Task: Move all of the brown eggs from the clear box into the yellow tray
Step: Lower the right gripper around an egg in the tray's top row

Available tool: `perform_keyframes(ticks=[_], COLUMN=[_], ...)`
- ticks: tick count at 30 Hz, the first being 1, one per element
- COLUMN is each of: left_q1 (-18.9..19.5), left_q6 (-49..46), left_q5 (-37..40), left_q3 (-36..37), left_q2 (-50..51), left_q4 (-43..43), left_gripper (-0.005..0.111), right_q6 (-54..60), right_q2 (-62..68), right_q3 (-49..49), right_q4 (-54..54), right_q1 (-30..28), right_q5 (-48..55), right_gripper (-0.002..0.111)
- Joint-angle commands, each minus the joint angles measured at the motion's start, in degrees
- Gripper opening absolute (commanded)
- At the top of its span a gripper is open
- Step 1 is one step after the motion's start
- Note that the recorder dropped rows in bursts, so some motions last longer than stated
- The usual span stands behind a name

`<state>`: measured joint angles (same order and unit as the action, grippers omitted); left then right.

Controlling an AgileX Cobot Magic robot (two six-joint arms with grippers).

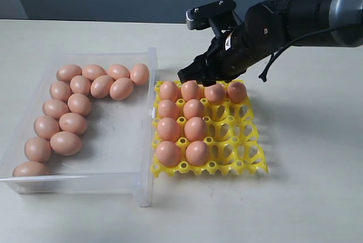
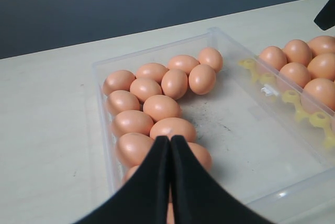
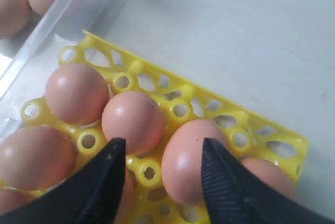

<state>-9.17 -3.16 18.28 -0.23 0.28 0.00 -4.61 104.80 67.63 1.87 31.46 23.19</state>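
Observation:
Several brown eggs (image 1: 74, 104) lie along the left and back of the clear box (image 1: 144, 158), and several more sit in cups of the yellow tray (image 1: 238, 141) beside it. My right gripper (image 1: 204, 75) hangs low over the tray's back row. In the right wrist view it (image 3: 162, 143) is open, with one egg (image 3: 183, 161) seated in its cup between the fingers. One finger (image 3: 225, 177) is close against that egg's side, the other stands apart. My left gripper (image 2: 168, 139) is shut on nothing, above the eggs (image 2: 157, 106) in the box.
The tray's right columns have open cups (image 1: 247, 152). The box's right half is bare floor (image 1: 119, 135) with some dark specks. The pale tabletop (image 1: 317, 141) spreads around both. The right arm (image 1: 295, 13) reaches in from the upper right.

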Motion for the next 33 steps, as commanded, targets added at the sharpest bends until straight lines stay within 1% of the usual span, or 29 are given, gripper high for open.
perform_keyframes(ticks=[1,8,14,24,33], left_q1=[-0.07,-0.07,-0.07,-0.07,-0.07], left_q6=[0.15,0.15,0.15,0.15,0.15], left_q5=[-0.59,-0.59,-0.59,-0.59,-0.59], left_q3=[0.23,0.23,0.23,0.23,0.23], left_q2=[-0.28,-0.28,-0.28,-0.28,-0.28], left_q4=[0.0,0.0,0.0,0.0,0.0], left_gripper=[0.0,0.0,0.0,0.0,0.0], right_q6=[-0.1,-0.1,-0.1,-0.42,-0.41], right_q2=[-0.19,3.82,4.5,4.97,8.33], right_q3=[0.0,0.0,0.0,0.0,0.0], right_q4=[0.77,1.28,4.44,4.67,4.67], right_q1=[0.01,0.01,-0.09,-0.09,-0.09], right_q5=[-0.9,-0.79,0.25,0.02,-1.59], right_gripper=[0.051,0.051,0.051,0.051,0.051])
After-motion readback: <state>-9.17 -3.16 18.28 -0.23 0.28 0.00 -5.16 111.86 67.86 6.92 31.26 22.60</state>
